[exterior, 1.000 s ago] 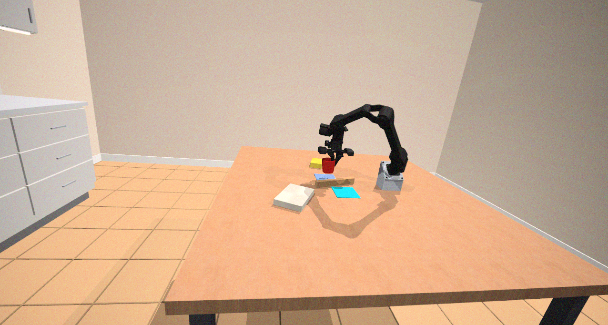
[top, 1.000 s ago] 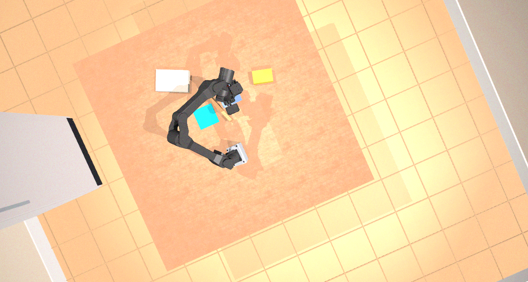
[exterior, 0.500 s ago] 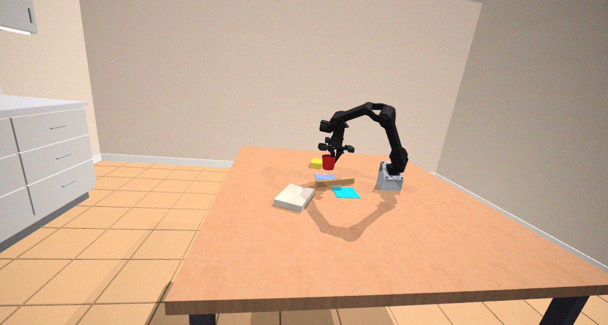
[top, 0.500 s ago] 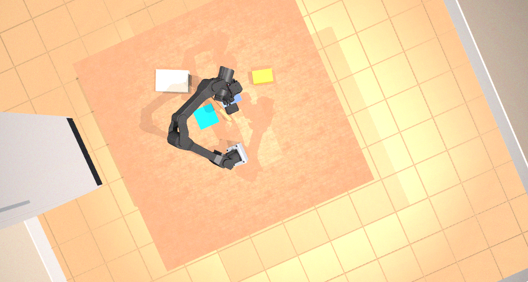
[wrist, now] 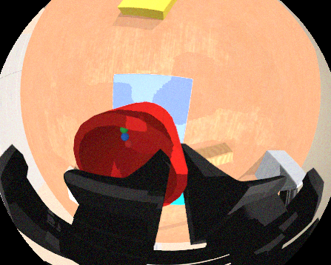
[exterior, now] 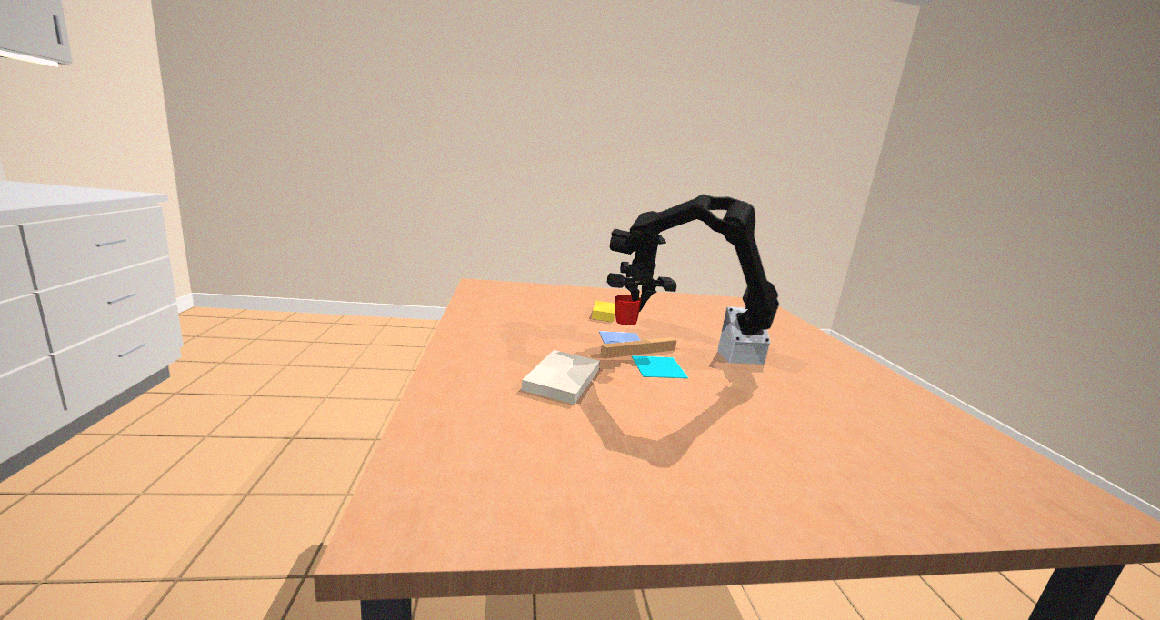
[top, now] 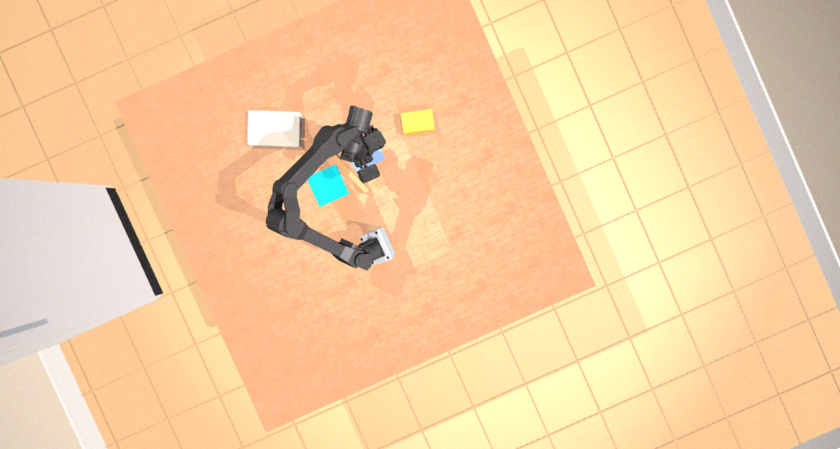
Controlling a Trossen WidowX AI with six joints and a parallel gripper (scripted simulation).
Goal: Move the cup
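The red cup (exterior: pixel 625 309) is held clear of the table (exterior: pixel 730 486), its wall clamped between the jaws of the gripper (wrist: pixel 175 173), above the pale blue pad (exterior: pixel 619 337) near the tabletop's middle. Small marbles (wrist: pixel 124 133), perhaps two, are seen inside. The cyan pad (top: pixel 327 185) lies beside a wooden bar (exterior: pixel 640 346).

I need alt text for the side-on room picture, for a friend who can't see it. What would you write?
A black robot arm on a wooden table holds a red cup in its gripper, lifted above a pale blue pad. Nearby lie a wooden bar, a cyan pad, a white block and a yellow block.
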